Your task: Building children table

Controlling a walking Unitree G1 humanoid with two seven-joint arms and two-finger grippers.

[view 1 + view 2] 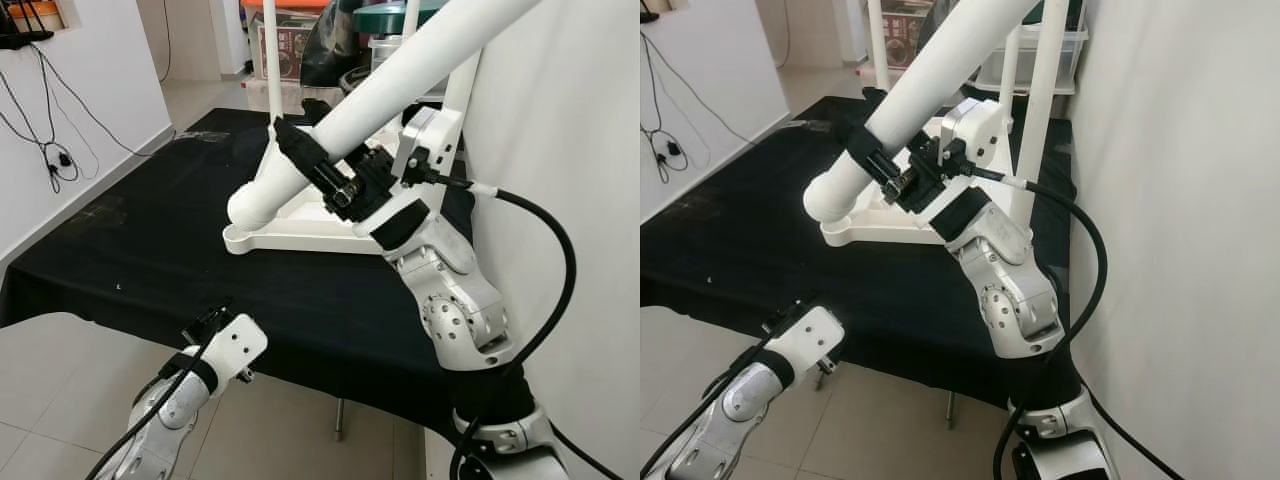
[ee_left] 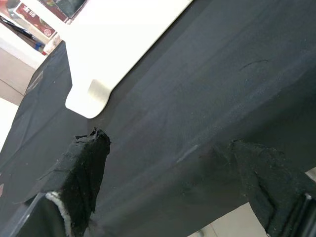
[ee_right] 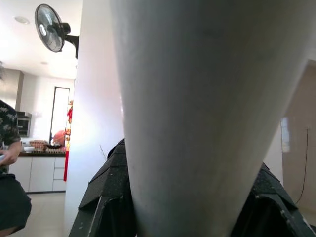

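A white children's tabletop (image 1: 290, 232) lies upside down on a black-covered surface (image 1: 150, 250), with white legs (image 1: 272, 60) standing up from its far side. My right gripper (image 1: 305, 155) is shut on another long white leg (image 1: 400, 75), held tilted. This leg's rounded lower end hangs just above the tabletop's near left corner. In the right wrist view the leg (image 3: 207, 98) sits between both black fingers (image 3: 108, 192). My left gripper (image 1: 205, 322) hovers low at the front edge of the black surface, open and holding nothing (image 2: 168, 148); the tabletop's corner (image 2: 89, 94) lies beyond it.
A white wall (image 1: 570, 120) stands close on the right. Cables (image 1: 55, 150) hang on the left wall. Boxes and clutter (image 1: 300, 45) sit behind the surface. A person (image 3: 7, 163) and a wall fan (image 3: 49, 29) appear far off in the right wrist view.
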